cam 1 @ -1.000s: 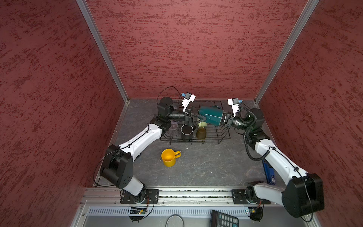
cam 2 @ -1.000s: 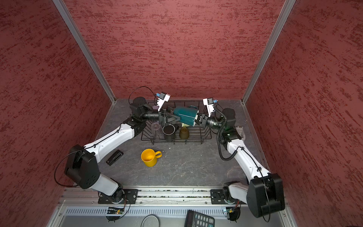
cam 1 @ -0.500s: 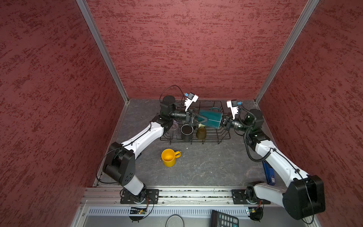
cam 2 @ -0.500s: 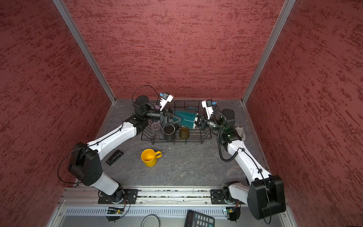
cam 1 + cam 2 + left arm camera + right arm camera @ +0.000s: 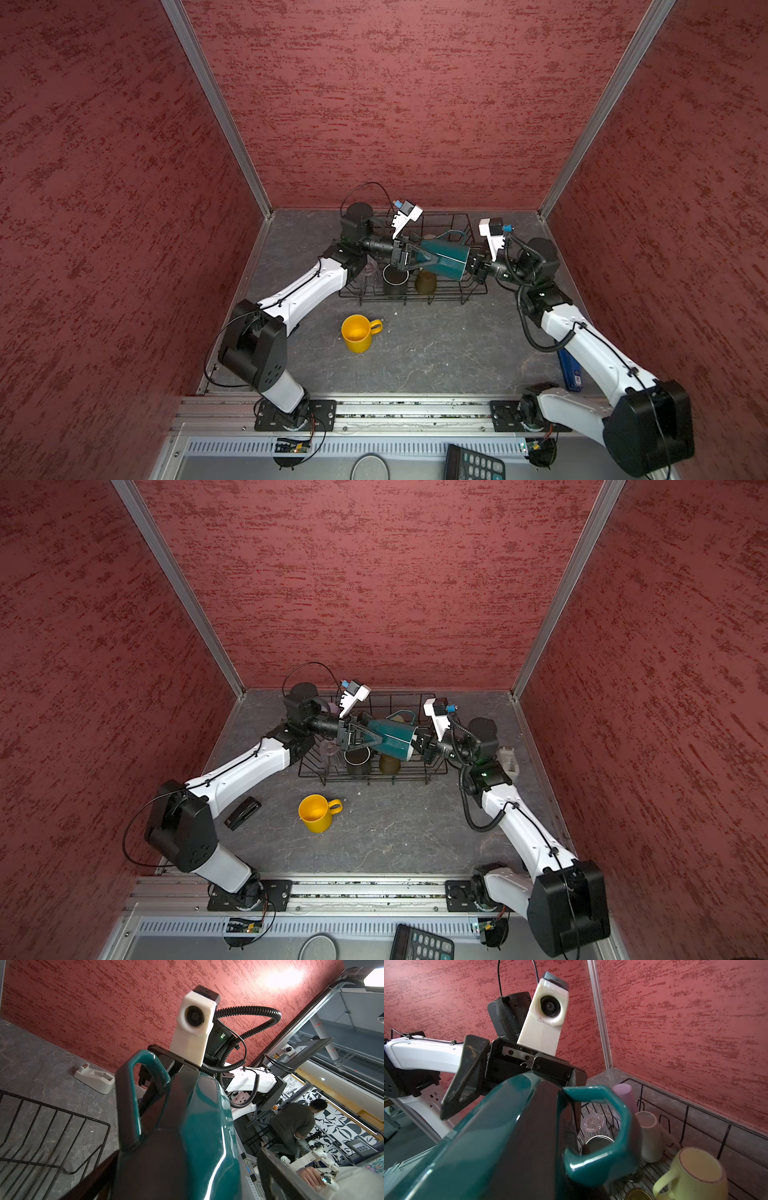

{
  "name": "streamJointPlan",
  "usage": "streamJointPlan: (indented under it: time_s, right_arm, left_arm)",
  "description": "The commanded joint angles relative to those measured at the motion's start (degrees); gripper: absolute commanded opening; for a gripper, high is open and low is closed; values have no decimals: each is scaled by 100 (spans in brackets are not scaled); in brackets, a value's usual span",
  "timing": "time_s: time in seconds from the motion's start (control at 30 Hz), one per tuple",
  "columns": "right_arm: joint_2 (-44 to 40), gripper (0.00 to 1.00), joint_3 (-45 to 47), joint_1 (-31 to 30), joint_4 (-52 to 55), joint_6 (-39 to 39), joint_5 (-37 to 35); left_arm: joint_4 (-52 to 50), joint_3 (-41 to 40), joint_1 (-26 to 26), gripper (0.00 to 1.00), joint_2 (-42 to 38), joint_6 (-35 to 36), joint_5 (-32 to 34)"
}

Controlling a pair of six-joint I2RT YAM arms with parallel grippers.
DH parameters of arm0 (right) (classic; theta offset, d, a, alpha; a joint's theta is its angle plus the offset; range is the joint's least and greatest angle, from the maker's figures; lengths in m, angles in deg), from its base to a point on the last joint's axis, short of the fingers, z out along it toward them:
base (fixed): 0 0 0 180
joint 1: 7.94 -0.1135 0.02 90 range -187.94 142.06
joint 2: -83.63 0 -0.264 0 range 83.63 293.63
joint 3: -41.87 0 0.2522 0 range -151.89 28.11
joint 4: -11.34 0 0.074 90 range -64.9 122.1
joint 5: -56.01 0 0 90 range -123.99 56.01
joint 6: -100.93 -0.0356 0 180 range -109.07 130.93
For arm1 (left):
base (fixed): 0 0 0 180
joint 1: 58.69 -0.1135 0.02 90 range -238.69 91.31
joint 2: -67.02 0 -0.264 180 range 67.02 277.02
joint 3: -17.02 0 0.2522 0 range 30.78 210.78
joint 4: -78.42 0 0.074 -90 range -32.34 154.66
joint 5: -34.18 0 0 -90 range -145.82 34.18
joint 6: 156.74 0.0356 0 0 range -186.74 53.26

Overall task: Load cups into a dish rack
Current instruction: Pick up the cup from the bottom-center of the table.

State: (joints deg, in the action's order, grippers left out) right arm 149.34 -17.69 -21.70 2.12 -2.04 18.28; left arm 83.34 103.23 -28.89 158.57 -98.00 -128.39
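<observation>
Both arms are showing glossy white shells, left arm, right arm, with chunky black joint housings; the shoulder housing is carrying small screw holes. Black base plates are bolting to the silver rail. A thin black cable is looping off the left wrist; ribbed black conduit is running along the right arm, zip-tied to the shell. Each wrist is wearing a white camera mount with a round black lens, blue plug at its back. The left end effector and right end effector are looking all black; fingers are showing triangular cut-outs. A green light is glowing on the black housing behind the right mount.
</observation>
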Motion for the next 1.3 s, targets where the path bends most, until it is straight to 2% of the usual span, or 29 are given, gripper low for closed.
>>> streamJointPlan:
  time_s: [0.0,0.23,0.83,1.13,1.27]
  right_arm:
    - [-92,0,4,-26,-866,171,-349]
    - [-214,0,285,-156,-1404,386,-551]
    - [-76,0,344,-288,-1735,463,-446]
    - [-74,0,381,-385,-1543,578,-410]
    - [-71,0,403,-390,-1543,592,-451]
  left_arm:
    - [31,79,201,99,-26,-4,-528]
    - [-13,48,256,99,32,-1,-647]
    - [18,86,360,94,100,59,-727]
    - [283,100,359,88,140,-91,-615]
    - [389,126,366,82,161,-169,-626]
